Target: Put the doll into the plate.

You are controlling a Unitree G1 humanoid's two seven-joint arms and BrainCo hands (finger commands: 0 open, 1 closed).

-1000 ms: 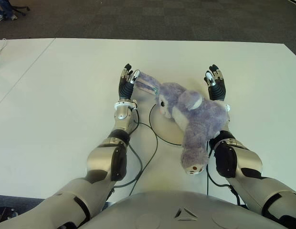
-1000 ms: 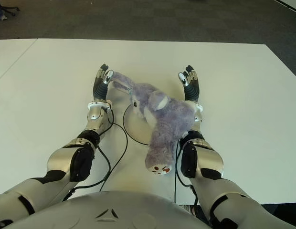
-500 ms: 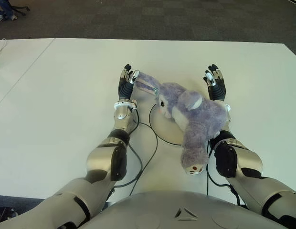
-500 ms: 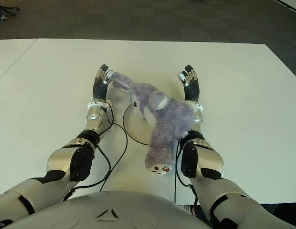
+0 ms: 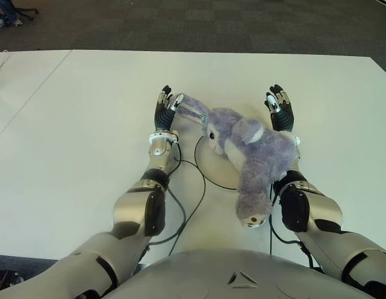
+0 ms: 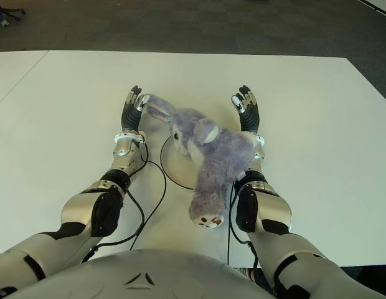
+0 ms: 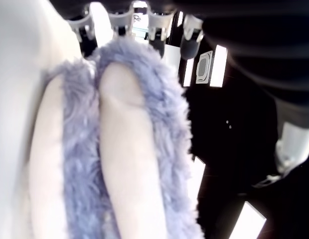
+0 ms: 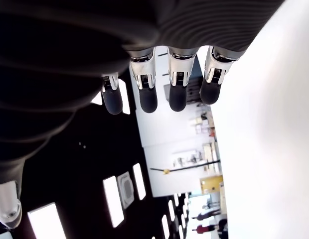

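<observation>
A purple plush rabbit doll (image 5: 255, 152) lies across the white round plate (image 5: 208, 164) in the middle of the table, its head over the plate and its body trailing toward me over my right forearm. Both long ears stretch out along the palm of my left hand (image 5: 164, 107), whose fingers (image 7: 119, 22) are straight and not closed on them. My right hand (image 5: 279, 107) shows just beyond the doll's back on the right, fingers (image 8: 159, 94) extended and holding nothing.
Black cables (image 5: 194, 202) run from my left forearm across the white table (image 5: 75, 124) and past the plate's near rim. A second table joins on the left at a seam (image 5: 31, 93). Dark carpet (image 5: 211, 25) lies beyond the far edge.
</observation>
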